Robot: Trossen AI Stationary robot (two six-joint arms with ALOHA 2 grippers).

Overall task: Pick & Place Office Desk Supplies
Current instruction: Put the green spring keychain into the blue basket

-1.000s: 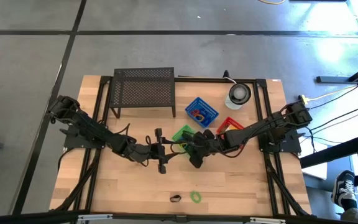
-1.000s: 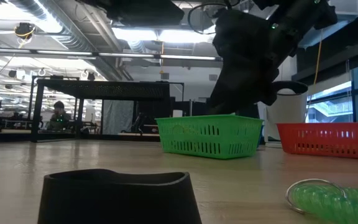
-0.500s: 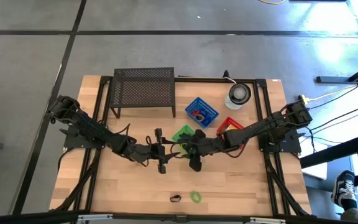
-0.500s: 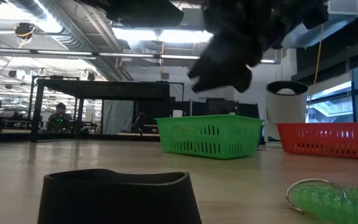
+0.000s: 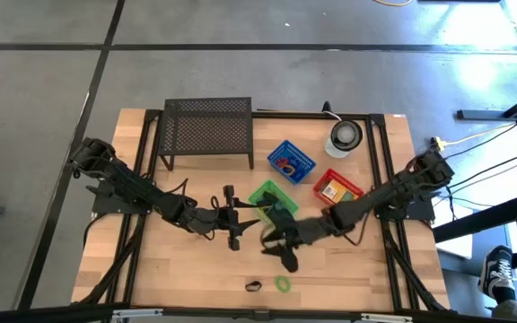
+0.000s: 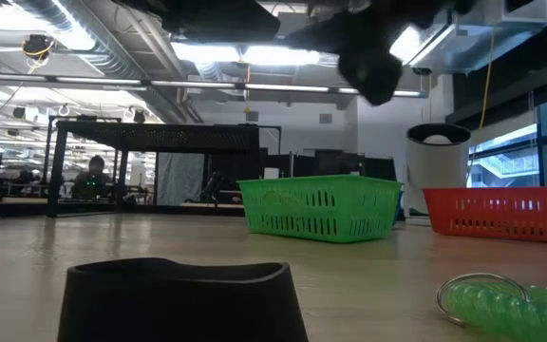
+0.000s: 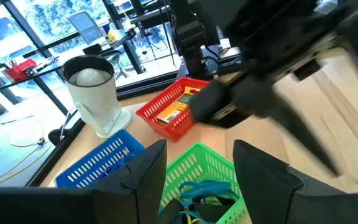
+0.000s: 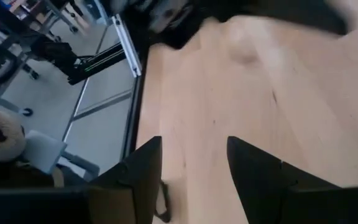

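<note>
Office supplies lie in three small baskets. The green basket [image 5: 270, 196] [image 7: 199, 186] holds blue and green loops [image 7: 199, 191]. Yellow-orange packets [image 7: 174, 112] are in the red basket [image 5: 337, 187], and the blue basket [image 5: 291, 161] holds a red loop. A green coiled loop [image 5: 283, 283] [image 6: 506, 304] and a small black item [image 5: 253, 286] lie loose near the front edge. My left gripper [image 5: 248, 215] [image 7: 199, 149] hangs open just left of the green basket. My right gripper [image 5: 270, 242] [image 8: 191, 146] is open over bare wood in front of that basket, with nothing between its fingers.
A black mesh rack [image 5: 207, 130] stands at the far left of the table [image 5: 178, 269]. A round white and grey object [image 5: 344, 136] sits at the far right. The two arms nearly meet at mid-table. Bare wood lies along the near edge around the loose items.
My right gripper has swung away from the green basket toward the table's near edge, rising a little and tipping up toward level. My left arm has kept still.
</note>
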